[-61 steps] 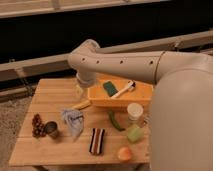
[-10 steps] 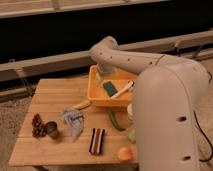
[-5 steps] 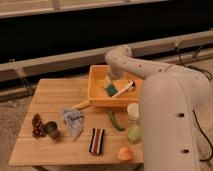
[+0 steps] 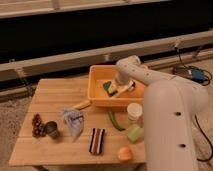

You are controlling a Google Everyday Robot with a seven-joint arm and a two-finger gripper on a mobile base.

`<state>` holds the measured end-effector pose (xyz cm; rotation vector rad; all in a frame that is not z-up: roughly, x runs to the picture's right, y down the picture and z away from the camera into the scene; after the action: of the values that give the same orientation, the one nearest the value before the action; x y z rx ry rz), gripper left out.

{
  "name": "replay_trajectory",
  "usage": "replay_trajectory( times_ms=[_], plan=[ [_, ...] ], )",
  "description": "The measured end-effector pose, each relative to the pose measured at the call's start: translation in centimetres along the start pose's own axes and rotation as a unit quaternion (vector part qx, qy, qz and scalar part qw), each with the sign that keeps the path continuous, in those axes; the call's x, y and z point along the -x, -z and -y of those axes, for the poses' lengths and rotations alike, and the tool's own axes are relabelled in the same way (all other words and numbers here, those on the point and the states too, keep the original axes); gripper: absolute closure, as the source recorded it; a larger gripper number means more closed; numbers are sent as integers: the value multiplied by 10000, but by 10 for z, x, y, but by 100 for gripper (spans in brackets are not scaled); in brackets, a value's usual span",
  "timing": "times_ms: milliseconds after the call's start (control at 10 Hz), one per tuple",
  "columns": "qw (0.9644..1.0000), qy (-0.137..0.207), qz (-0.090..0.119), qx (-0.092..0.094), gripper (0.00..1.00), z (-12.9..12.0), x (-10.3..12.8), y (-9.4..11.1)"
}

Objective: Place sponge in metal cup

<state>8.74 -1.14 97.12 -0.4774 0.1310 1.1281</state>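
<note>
The sponge (image 4: pixel 108 87), a small dark green-teal block, lies inside the yellow bin (image 4: pixel 98 82) at the back of the wooden table. My gripper (image 4: pixel 119 86) hangs from the white arm (image 4: pixel 131 66) and reaches down into the bin, just right of the sponge and close to it. I cannot tell whether it touches the sponge. The metal cup (image 4: pixel 51 129), a small dark tumbler, stands upright near the table's front left, far from the gripper.
A white-handled tool (image 4: pixel 125 89) lies in the bin. On the table (image 4: pixel 52 95) are a dark cluster (image 4: pixel 36 125), a crumpled bag (image 4: pixel 73 121), a banana (image 4: pixel 82 104), a striped packet (image 4: pixel 97 140), a curved green vegetable (image 4: pixel 115 120), a cream cup (image 4: pixel 134 111), a pale green block (image 4: pixel 135 133) and an orange fruit (image 4: pixel 124 153).
The arm has swung to the right and pulled in over the yellow bin. The gripper now sits lower inside the bin beside the sponge. The table objects have not moved.
</note>
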Motion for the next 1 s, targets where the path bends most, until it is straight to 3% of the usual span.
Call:
replay_trajectory(
  times_ms=[200, 400, 800, 1000],
  plan=[
    [9998, 130, 71, 102, 20, -1, 10, -12],
    [9991, 393, 141, 109, 20, -12, 29, -10],
    [9971, 753, 7, 86, 20, -25, 43, -11],
    [9966, 800, -139, 107, 20, -28, 39, -17]
  ],
)
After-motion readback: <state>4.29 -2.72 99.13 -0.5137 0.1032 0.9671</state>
